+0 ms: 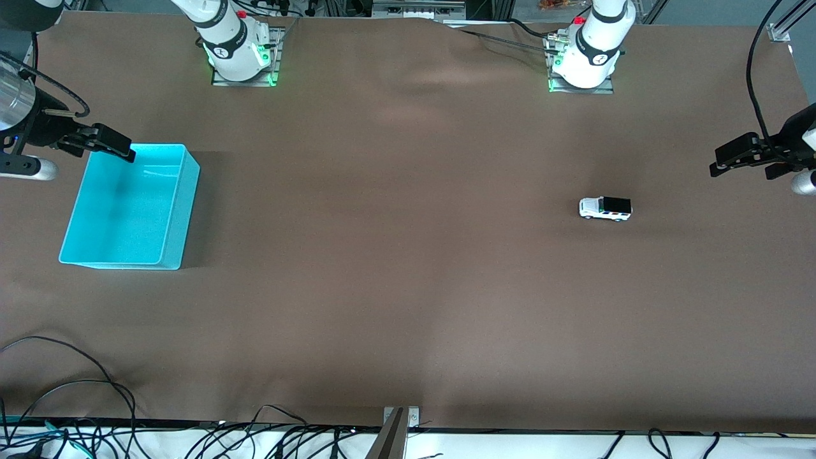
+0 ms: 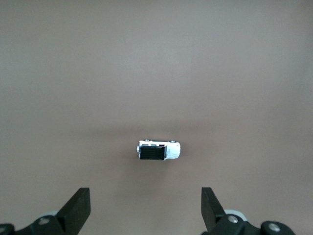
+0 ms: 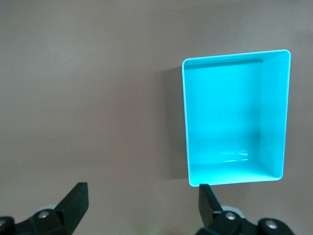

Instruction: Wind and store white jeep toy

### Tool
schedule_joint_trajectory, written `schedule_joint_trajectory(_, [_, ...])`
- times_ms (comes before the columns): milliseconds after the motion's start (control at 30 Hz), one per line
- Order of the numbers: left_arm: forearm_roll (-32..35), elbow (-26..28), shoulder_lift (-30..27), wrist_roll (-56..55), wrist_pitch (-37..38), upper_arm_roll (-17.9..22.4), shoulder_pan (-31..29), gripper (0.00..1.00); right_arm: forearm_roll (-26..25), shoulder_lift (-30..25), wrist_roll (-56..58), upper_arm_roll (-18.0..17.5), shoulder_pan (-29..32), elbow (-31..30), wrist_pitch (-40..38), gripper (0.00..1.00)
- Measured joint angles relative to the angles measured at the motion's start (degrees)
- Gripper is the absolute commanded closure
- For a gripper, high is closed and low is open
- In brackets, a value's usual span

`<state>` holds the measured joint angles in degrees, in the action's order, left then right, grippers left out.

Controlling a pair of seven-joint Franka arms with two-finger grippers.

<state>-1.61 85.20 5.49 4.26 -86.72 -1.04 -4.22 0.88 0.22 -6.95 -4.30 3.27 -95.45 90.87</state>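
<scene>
The white jeep toy (image 1: 605, 208) stands on its wheels on the brown table, toward the left arm's end. It has a black roof and also shows in the left wrist view (image 2: 158, 150). My left gripper (image 1: 733, 159) hangs in the air over the table at that end, open and empty (image 2: 145, 196), apart from the jeep. The cyan bin (image 1: 183, 210) stands empty toward the right arm's end and shows in the right wrist view (image 3: 186, 122). My right gripper (image 1: 115, 145) hovers by the bin's corner, open and empty (image 3: 143, 191).
Both arm bases (image 1: 242, 54) (image 1: 583, 60) stand along the table's edge farthest from the front camera. Loose cables (image 1: 64, 395) and a metal bracket (image 1: 401, 417) lie at the edge nearest to it. Brown table stretches between bin and jeep.
</scene>
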Motion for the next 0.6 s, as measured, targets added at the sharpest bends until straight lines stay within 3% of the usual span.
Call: schedule_joint_trajectory(600, [0.0, 0.41, 0.17, 0.0, 0.07, 0.07, -0.15, 0.0, 0.0, -0.03, 0.14, -0.06, -0.06, 0.12, 0.43, 0.0])
